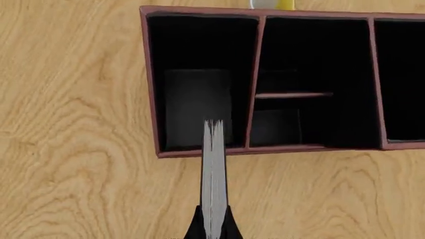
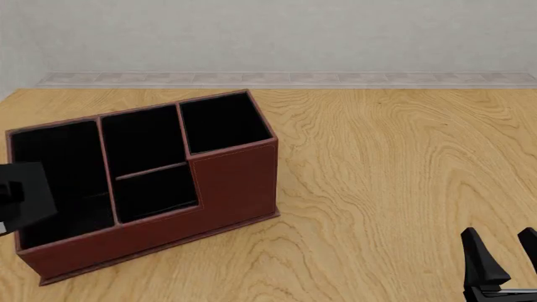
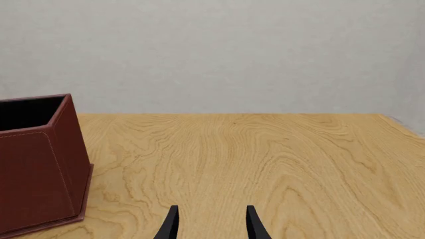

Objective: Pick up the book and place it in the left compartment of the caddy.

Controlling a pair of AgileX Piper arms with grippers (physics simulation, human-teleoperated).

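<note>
The reddish-brown caddy (image 2: 226, 189) stands on the left of the table, its stepped front wall facing me. My left gripper (image 1: 213, 224) is shut on the book (image 1: 214, 169), which shows edge-on with its white page edge. In the front view the black book (image 2: 32, 195) hangs upright at the far left, over the front wall of the left compartment (image 2: 63, 157). In the left wrist view its far end lies over that compartment (image 1: 199, 59). My right gripper (image 2: 505, 259) is open and empty at the near right, also in its wrist view (image 3: 211, 224).
The two small middle sections (image 2: 143, 148) and the tall square end section (image 2: 222, 123) lie right of the left compartment. A small yellow and white thing (image 1: 279, 4) shows beyond the caddy's far wall. Bare wood table (image 2: 394, 157) spreads to the right.
</note>
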